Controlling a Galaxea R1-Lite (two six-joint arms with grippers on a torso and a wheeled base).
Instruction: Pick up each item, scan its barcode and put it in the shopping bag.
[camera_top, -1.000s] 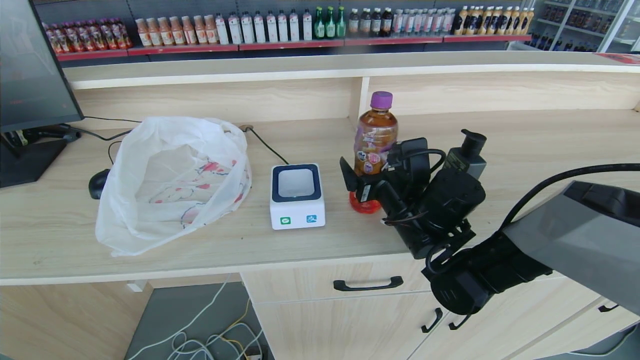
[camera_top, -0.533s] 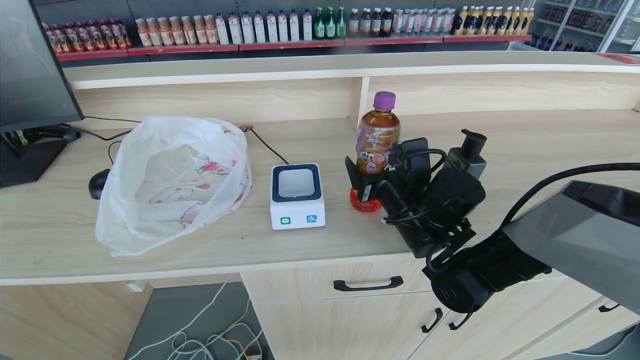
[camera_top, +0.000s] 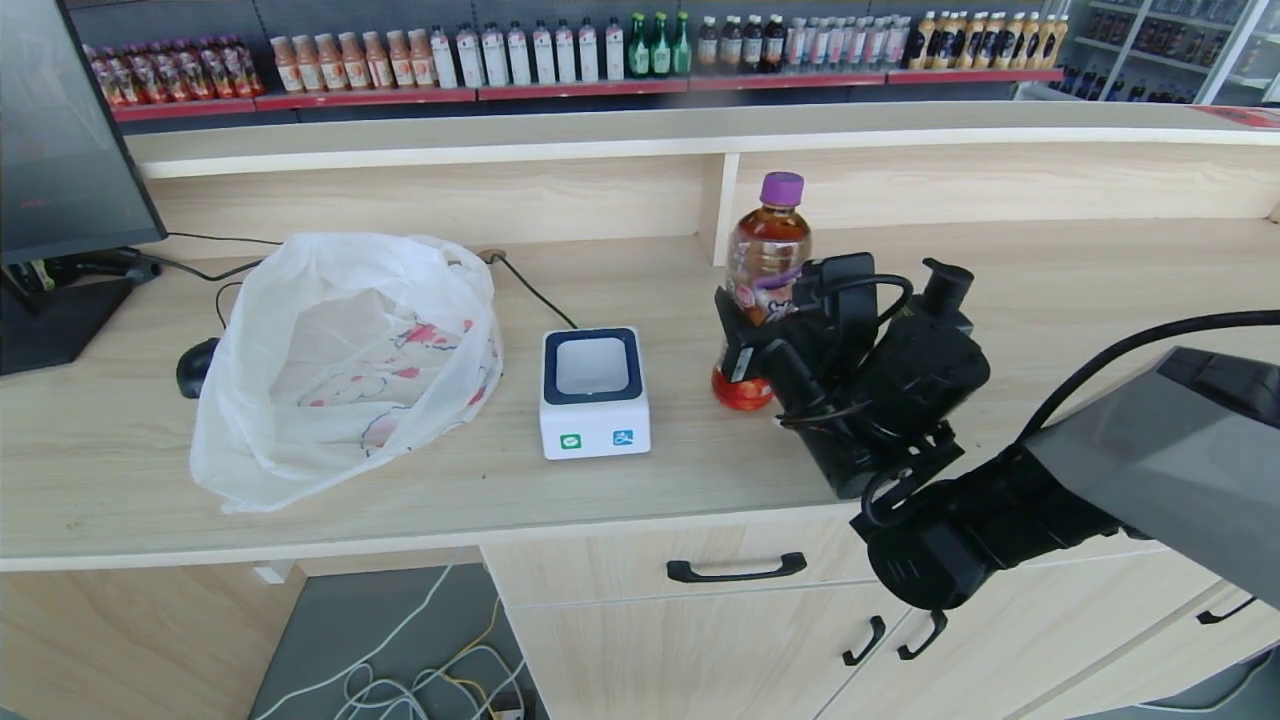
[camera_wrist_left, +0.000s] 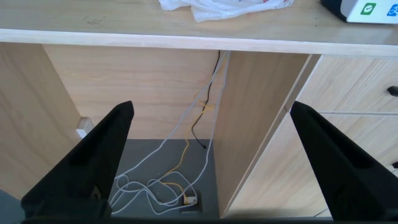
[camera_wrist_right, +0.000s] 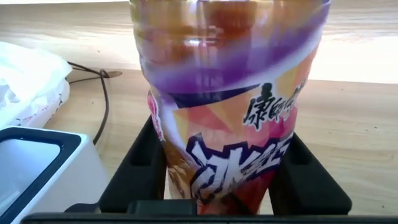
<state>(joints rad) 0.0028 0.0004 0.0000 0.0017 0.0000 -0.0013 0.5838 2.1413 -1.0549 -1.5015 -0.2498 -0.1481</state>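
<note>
The premises are identified as a retail shop, viewed from behind the checkout. A long red-edged shelf (camera_top: 590, 92) is seen across the top of the frame, stocked with a close row of bottled drinks (camera_top: 520, 52) grouped by kind. Further glazed shelving (camera_top: 1130, 50) with bottles is noted at the upper right. A wooden counter (camera_top: 450, 470) with a raised customer ledge (camera_top: 640, 130) is recorded at centre. On it are found a white desktop scanner (camera_top: 593, 390), an opened plastic shopping bag (camera_top: 340, 360), a mouse (camera_top: 195, 367) and, at the upper left, a till monitor (camera_top: 60, 130). Drawers (camera_top: 735, 568) are fitted beneath.
</note>
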